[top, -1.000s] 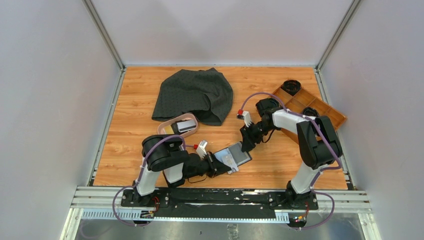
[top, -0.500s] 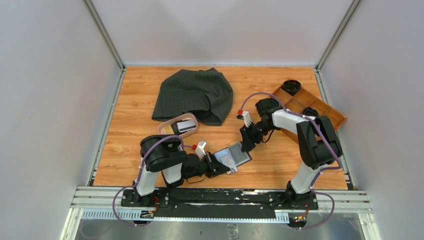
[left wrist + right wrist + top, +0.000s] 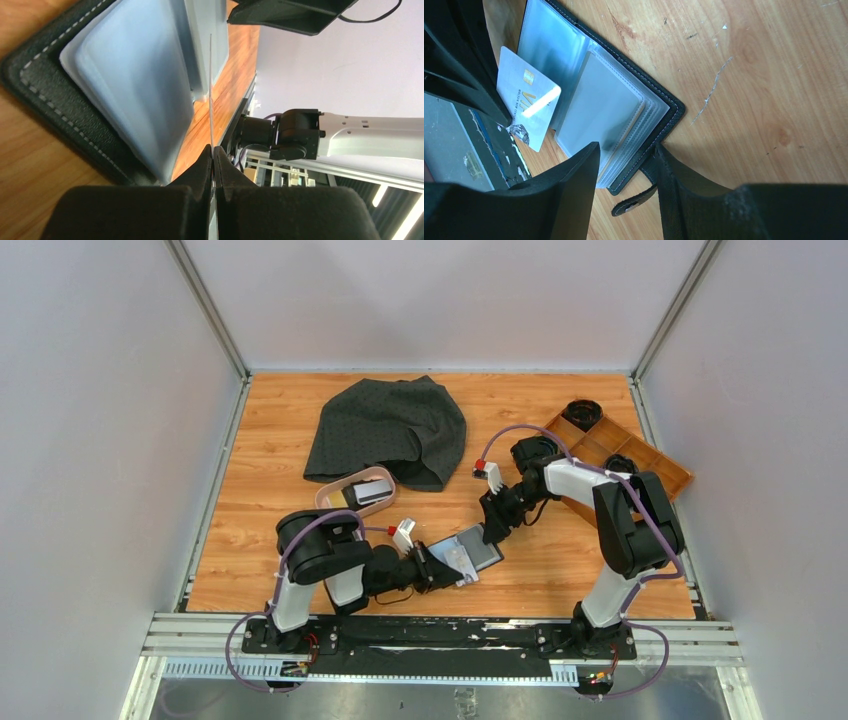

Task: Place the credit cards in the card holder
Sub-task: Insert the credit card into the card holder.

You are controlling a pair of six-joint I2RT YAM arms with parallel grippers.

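The card holder (image 3: 472, 549) lies open on the table, black outside with greyish-blue pockets (image 3: 135, 90). My left gripper (image 3: 447, 568) is shut on a pale grey credit card (image 3: 458, 560) and holds its far end against the pockets. The left wrist view shows this card edge-on (image 3: 210, 90) between the closed fingertips of that gripper (image 3: 212, 149). The right wrist view shows its face (image 3: 526, 107). My right gripper (image 3: 628, 147) is open and stands astride the holder's far right edge (image 3: 671, 112), by the snap strap (image 3: 634, 202). More cards (image 3: 372, 491) lie in the pink dish.
The pink oval dish (image 3: 331, 498) sits left of the holder. A dark cloth (image 3: 390, 425) lies behind it. A wooden compartment tray (image 3: 668, 476) with black round items stands at the right, behind the right arm.
The left arm's elbow has shifted slightly left. The card, the holder and the right gripper stay about where they were.
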